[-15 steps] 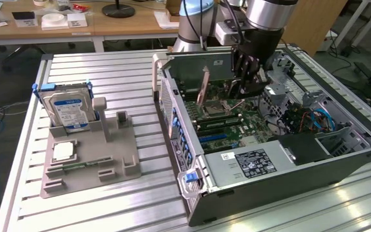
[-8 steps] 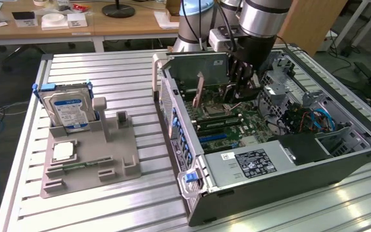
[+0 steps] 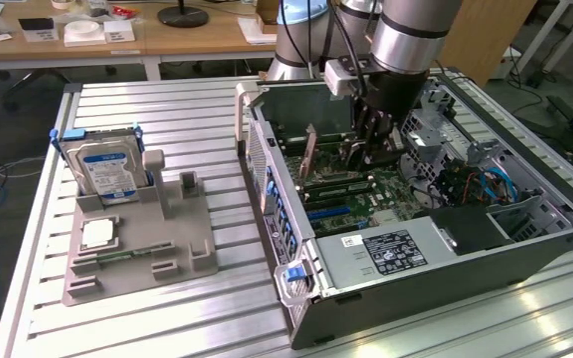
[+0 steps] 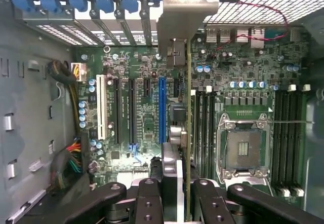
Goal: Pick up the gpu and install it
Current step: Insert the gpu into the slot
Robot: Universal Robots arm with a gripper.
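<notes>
My gripper reaches down inside the open computer case and is shut on the gpu. In the wrist view the gpu stands edge-on between my fingers. Its silver bracket points toward the case's rear wall with the blue slot clips. The card hangs over the motherboard, close beside the long blue expansion slot. I cannot tell whether its lower edge touches a slot.
The CPU socket and memory slots lie beside the card. A power supply fills the case's near end, with blue cables behind. At the exterior view's left, a grey fixture holds an upright hard drive.
</notes>
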